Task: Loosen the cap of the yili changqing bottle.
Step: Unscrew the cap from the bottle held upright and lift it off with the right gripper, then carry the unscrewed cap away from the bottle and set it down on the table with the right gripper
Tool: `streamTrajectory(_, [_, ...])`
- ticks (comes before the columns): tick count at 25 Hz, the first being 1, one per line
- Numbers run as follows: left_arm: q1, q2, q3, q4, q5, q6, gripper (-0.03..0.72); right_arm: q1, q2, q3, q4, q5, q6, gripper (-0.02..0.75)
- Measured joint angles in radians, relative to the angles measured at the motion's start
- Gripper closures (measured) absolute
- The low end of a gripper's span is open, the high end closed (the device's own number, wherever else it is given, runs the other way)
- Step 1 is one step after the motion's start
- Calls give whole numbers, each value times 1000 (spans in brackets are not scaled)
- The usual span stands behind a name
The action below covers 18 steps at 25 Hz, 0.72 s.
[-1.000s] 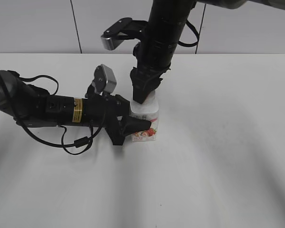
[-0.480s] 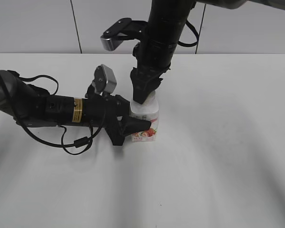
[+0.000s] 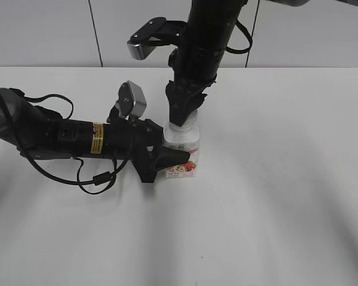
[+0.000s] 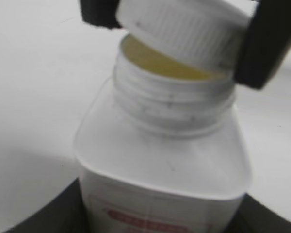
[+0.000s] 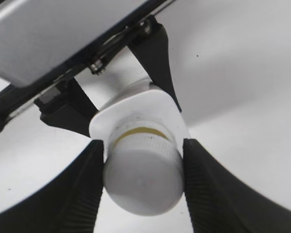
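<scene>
A: Item one, nearest the exterior camera?

B: Table (image 3: 274, 208), white, plain, carrying everything listed. Next back, the left tool (image 3: 167, 156), black, lying low and horizontal on its arm, clamped on the body of the yili changqing bottle (image 3: 182, 156) from the left.

A: Bottle description?

B: Small, white, squarish plastic, sloped shoulders, wide round threaded neck. Stands upright on the table a little left of centre. Pink-red strawberry label on the lower front, partly covered by the left tool's finger. The left wrist view shows the neck threads bare and a yellowish rim or contents inside the mouth.

A: The cap?

B: Cap (image 4: 182, 29), white, round, ribbed around its side, flat smooth top. It sits tilted above the neck, one edge lifted clear of the threads, so the mouth shows beneath it. In the right wrist view the cap (image 5: 143, 174) lies between two black ribbed fingers (image 5: 77, 194), which press on its opposite sides.

A: So the right tool's state?

B: Right tool (image 3: 182, 116), black, pointing straight down from its arm, closed upon the cap directly over the bottle.

A: Anything farther back?

B: A grey camera housing (image 3: 133, 100) on the left arm, another on the right arm (image 3: 144, 40), then a pale wall (image 3: 42, 33) with dark vertical seams.
</scene>
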Motion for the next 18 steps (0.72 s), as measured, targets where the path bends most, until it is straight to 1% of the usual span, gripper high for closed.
streamTrajectory(4, [0, 0, 0, 6, 0, 0, 312, 0, -24, 0, -50, 0, 9, 346])
streamTrajectory(10, [0, 0, 0, 7, -1, 0, 312, 0, -68, 0, -55, 0, 66, 349])
streamTrajectory(12, [0, 0, 0, 7, -1, 0, 312, 0, -79, 0, -69, 0, 122, 349])
streamTrajectory(16, [0, 0, 0, 7, -1, 0, 312, -2, -88, 0, -174, 0, 303, 349])
streamTrajectory(18, [0, 0, 0, 7, -1, 0, 312, -15, -89, 0, -196, 0, 383, 349])
